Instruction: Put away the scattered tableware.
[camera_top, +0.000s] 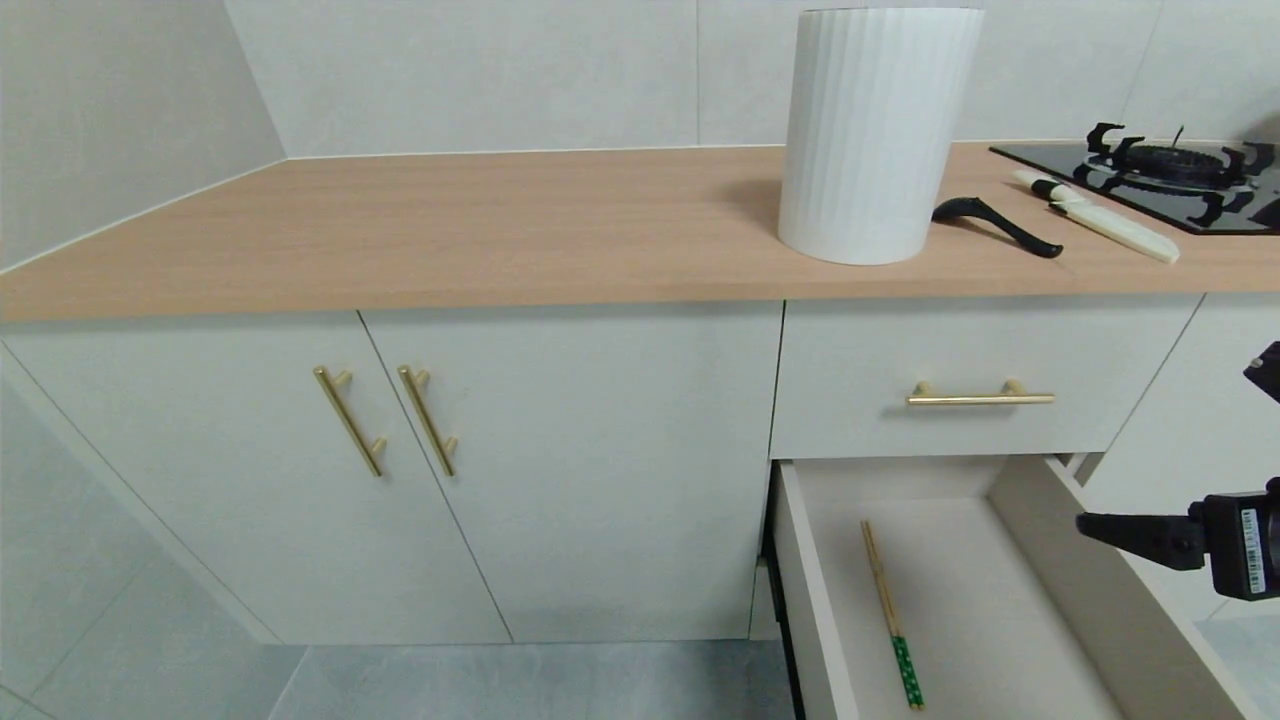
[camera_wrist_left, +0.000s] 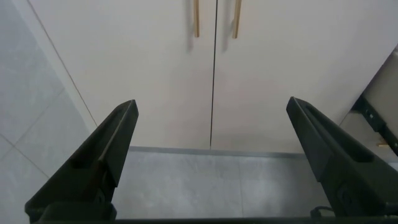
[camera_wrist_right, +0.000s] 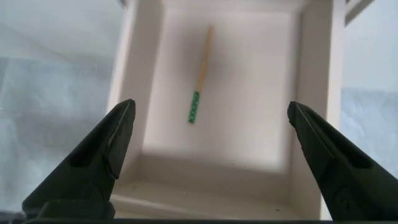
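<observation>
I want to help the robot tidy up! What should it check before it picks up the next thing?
1. Lower white drawer pulled open: ok.
2. Wooden chopsticks with green ends lying flat inside it, with room beside them: ok.
3. Right gripper open and empty, above the drawer: ok.
4. Left gripper open and empty, facing the cabinet doors: ok.
5. Black curved utensil and white knife with a black band put away: not ok, both lie on the wooden countertop.
6. Tall white ribbed container clear of the black utensil: cannot tell, they sit very close.
</observation>
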